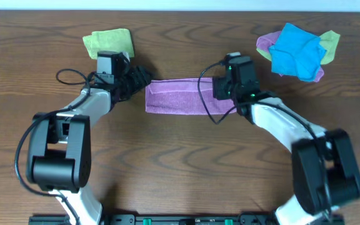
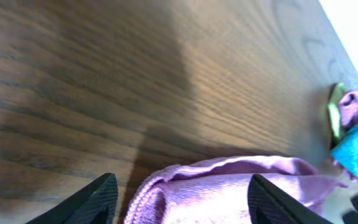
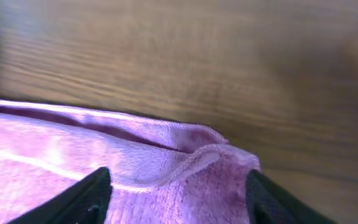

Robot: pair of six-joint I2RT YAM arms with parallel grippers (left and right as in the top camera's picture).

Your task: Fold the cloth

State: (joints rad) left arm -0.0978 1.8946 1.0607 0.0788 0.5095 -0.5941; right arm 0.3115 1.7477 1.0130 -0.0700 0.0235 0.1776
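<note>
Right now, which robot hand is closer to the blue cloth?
The right. The right gripper is at the right end of the purple cloth, a short way from the blue cloth. The left gripper is at the other end, farther away, by the green cloth.

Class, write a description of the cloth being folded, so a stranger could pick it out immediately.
On the wooden table, look from the left tool across to the right tool. The lilac cloth lies there, folded into a long strip. The green cloth and the blue-topped pile sit farther back, neither one a strip.
</note>
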